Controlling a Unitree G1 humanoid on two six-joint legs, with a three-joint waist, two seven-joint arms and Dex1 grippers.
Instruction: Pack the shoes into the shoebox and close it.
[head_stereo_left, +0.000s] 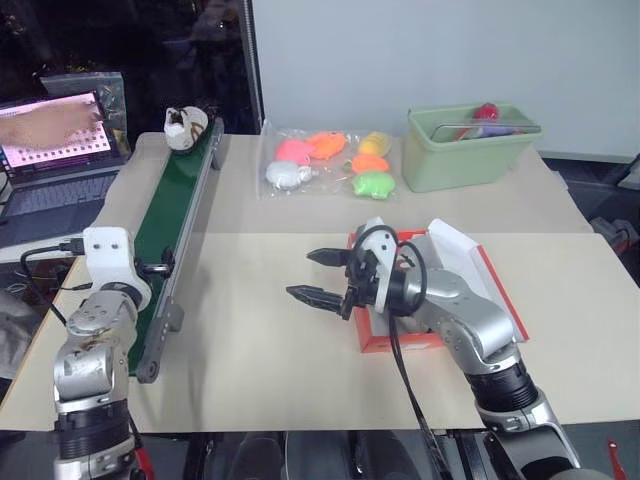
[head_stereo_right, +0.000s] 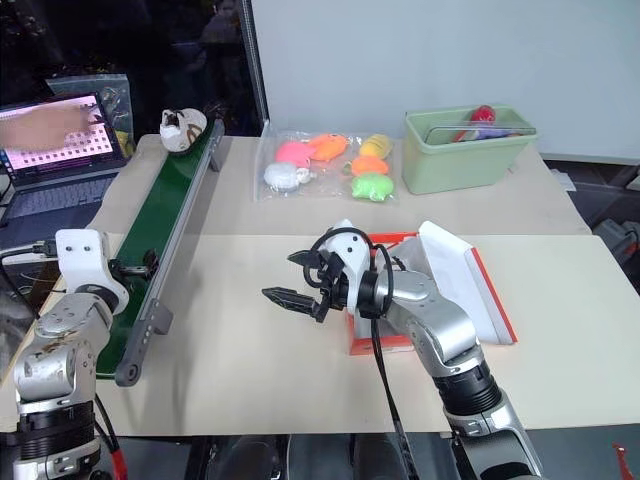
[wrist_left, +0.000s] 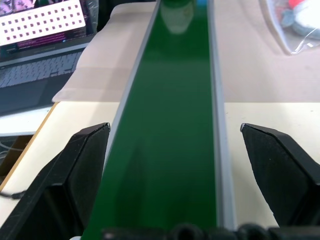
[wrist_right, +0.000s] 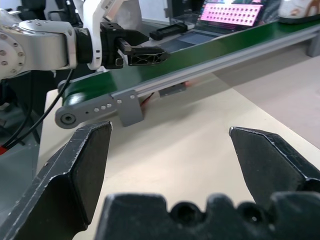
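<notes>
Waiting at near end of green conveyor belt (head_stereo_left: 172, 215), left gripper (wrist_left: 175, 165) jaws spread wide, empty, straddling belt. One shoe (head_stereo_left: 185, 127) far ahead of it at belt's far end. Right gripper (head_stereo_left: 322, 277) also wide apart, empty, pointing toward belt; shoebox (head_stereo_left: 400, 342) just behind it, lid open. Shoe likely light, soft-sided; best pinched across collar or heel, not laces.

Pretty even overhead light on the beige table (head_stereo_left: 280, 340), soft shadows only. The back left corner is dark except for the glowing laptop screen (head_stereo_left: 55, 130), which blows out a bit. Left wrist view goes soft toward the far end of the green conveyor belt (wrist_left: 170, 125), probably focus falloff.
</notes>
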